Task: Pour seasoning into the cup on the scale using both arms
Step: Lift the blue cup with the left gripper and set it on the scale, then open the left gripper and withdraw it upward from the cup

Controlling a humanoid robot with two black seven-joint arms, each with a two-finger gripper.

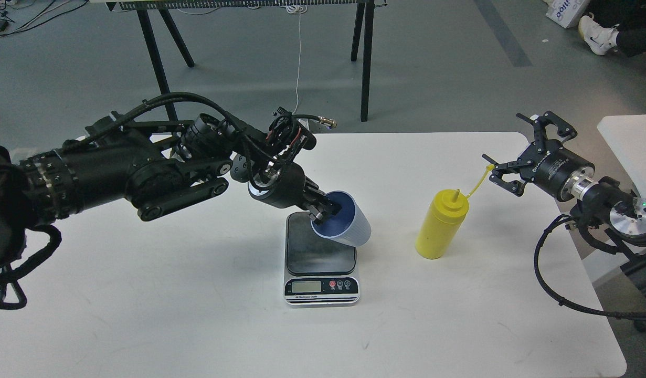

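My left gripper (324, 211) is shut on the rim of the light-blue ribbed cup (346, 223), one finger inside it. The cup is tilted, its mouth facing left and up, and it hangs over the far right part of the scale (321, 260); I cannot tell whether its base touches the dark plate. The yellow seasoning bottle (441, 224) stands upright on the white table to the right of the scale, its cap dangling on a thin yellow tether up to the right. My right gripper (514, 157) is open and empty, to the upper right of the bottle, close to the tether's end.
The white table (197, 315) has its right edge near my right arm. A second white surface (629, 142) stands at the far right. Black table legs (367, 63) and a hanging white cable (299, 68) are behind the table, and a person's shoe (598, 34) shows at top right.
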